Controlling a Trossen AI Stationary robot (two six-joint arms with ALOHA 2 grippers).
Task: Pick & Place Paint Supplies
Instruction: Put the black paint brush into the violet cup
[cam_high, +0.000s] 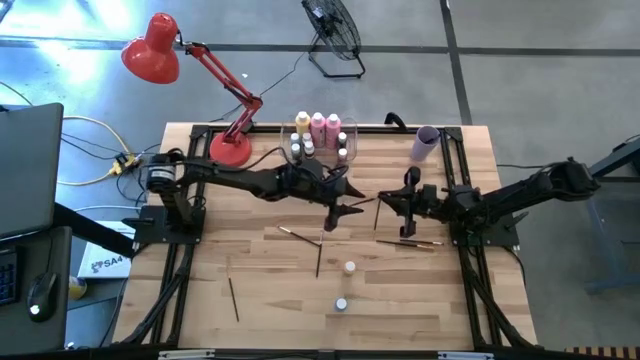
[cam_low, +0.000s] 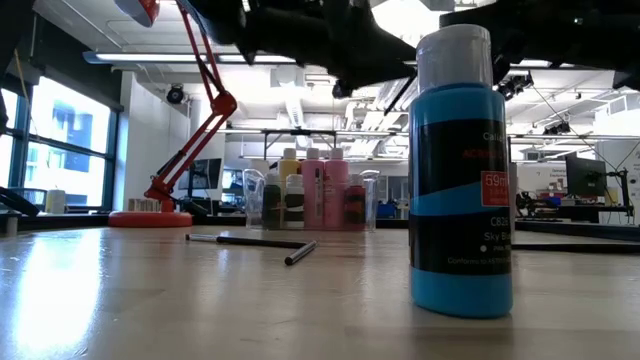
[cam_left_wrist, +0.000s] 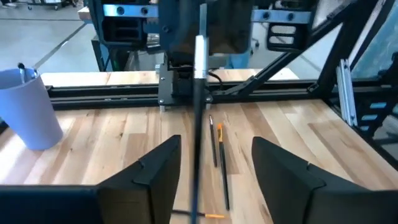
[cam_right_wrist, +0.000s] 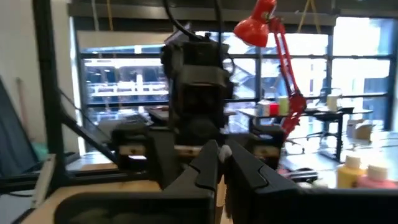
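Note:
A thin paintbrush (cam_left_wrist: 198, 124) hangs level in the air between my two grippers. My right gripper (cam_high: 392, 198) is shut on it, and shows in the right wrist view (cam_right_wrist: 222, 155). My left gripper (cam_left_wrist: 216, 142) is open over the table's middle (cam_high: 338, 212), one finger on either side of the brush's shaft without touching it. More brushes (cam_high: 300, 236) lie flat on the wood. Two tiny white-capped bottles (cam_high: 349, 267) stand near the near edge; one is the blue bottle (cam_low: 460, 170). The taller pink and yellow bottles (cam_high: 318, 127) stand in the clear bin. My right gripper pinches the paintbrush between its two fingers close to the silver ferrule (cam_left_wrist: 199, 46), coming level from the table's right. The brush is lifted clear and points level toward the left gripper. The gripper body hides the exact spot of contact.
The clear bin (cam_high: 345, 150) with bottles stands at the far edge, next to the red lamp's base (cam_high: 230, 148). A lilac cup (cam_high: 425, 143) stands at the far right. Two brushes (cam_left_wrist: 219, 158) lie under the grippers. Bare wood shows at the near left.

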